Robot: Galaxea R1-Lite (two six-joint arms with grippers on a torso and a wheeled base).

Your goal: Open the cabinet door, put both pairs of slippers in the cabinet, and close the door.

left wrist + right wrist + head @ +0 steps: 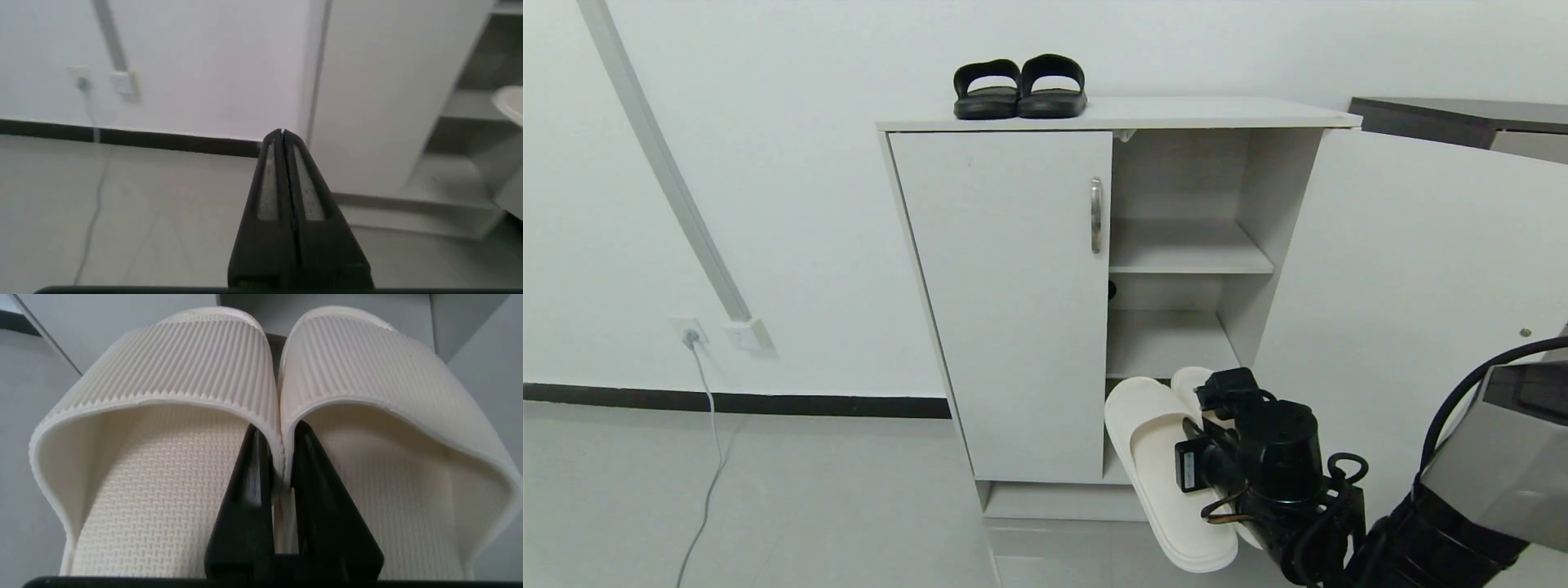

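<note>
A white cabinet (pixel 1005 310) stands against the wall with its left door shut and its right door (pixel 1413 269) swung wide open, baring two shelves. A pair of black slippers (pixel 1019 86) rests on the cabinet top. My right gripper (pixel 276 465) is shut on the inner edges of a pair of white slippers (pixel 270 416), one finger inside each. In the head view the white slippers (pixel 1164 465) hang in front of the open lower compartment, toes towards it. My left gripper (pixel 283 143) is shut on nothing, pointing forward towards the cabinet's left edge.
A wall socket (pixel 689 331) with a cable running down to the floor is left of the cabinet. A dark grey counter (pixel 1462 118) shows at the back right. Grey tiled floor (pixel 768 498) lies open in front.
</note>
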